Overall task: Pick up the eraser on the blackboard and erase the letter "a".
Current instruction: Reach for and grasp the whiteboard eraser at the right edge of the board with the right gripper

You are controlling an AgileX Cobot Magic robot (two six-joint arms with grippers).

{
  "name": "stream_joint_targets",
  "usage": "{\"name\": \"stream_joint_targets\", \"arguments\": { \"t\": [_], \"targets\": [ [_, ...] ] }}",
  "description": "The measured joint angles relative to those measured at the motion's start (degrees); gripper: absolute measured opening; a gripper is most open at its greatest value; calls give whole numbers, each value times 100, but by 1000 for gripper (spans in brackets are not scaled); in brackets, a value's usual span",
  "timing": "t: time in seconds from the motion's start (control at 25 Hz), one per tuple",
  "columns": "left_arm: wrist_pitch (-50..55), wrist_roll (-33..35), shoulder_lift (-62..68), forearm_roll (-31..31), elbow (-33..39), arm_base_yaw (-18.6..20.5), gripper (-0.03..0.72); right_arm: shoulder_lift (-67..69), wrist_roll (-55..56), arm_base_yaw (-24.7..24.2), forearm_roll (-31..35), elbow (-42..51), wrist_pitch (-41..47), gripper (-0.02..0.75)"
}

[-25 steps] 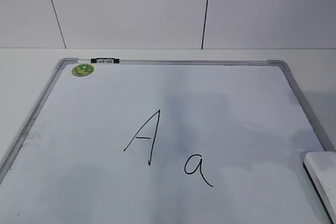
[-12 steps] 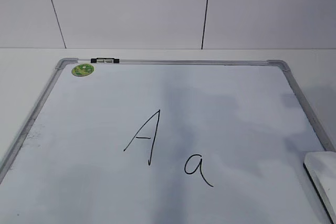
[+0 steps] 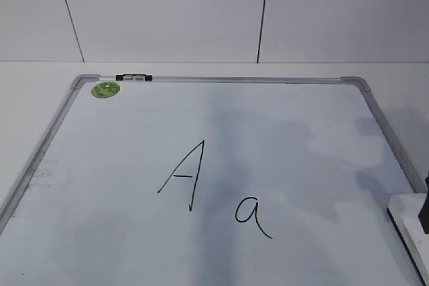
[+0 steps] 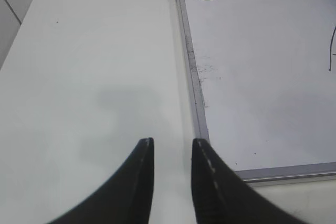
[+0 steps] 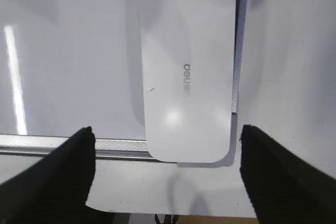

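White tabletop [image 4: 94,66] carried the blackboard [image 3: 87,165], the landmark. Off its left edge the left gripper [image 4: 170,153] hung over the bare table, jaws narrowly parted and empty. Capital "A" [image 3: 184,175] and the letter "a" [image 3: 253,217] marked its middle. At its right frame lay the eraser [image 5: 188,66], the right gripper [image 5: 168,169] above it with jaws wide.

The blackboard [image 3: 221,125] — a white dry-erase board in a grey metal frame with rounded corners — lies flat, a round green sticker in its far left corner. The letter "a" [image 3: 251,216], thin black marker, sits near the middle, unerased. The eraser [image 5: 188,69] — white, rounded, grey lettering on top — lies flat at the board's right edge.
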Motion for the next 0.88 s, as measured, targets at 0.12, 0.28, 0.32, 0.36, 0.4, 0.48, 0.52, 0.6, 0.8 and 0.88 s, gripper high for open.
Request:
{"name": "stream_joint_targets", "arguments": {
  "t": [0.12,0.28,0.32,0.36,0.4,0.48,0.52,0.6,0.8,0.88],
  "targets": [
    [0,0,0,0,0,0,194,137,53,0,-66,0,-105,680],
    [0,0,0,0,0,0,194,257,171,9,-100,108,-275,680],
    [0,0,0,0,0,0,194,266,201,9,-123,162,-303,680],
    [0,0,0,0,0,0,194,290,233,9,-138,202,-350,680],
    [0,0,0,0,0,0,194,292,258,9,-161,250,-394,680],
    [0,0,0,0,0,0,194,302,308,9,-220,324,-480,680],
    [0,0,0,0,0,0,194,302,352,9,-244,358,-497,680],
    [0,0,0,0,0,0,194,313,413,9,-317,414,-575,680],
    [0,0,0,0,0,0,194,380,448,9,-353,485,-751,680],
    [0,0,0,0,0,0,194,454,448,9,-353,527,-805,680]
  ]
}}
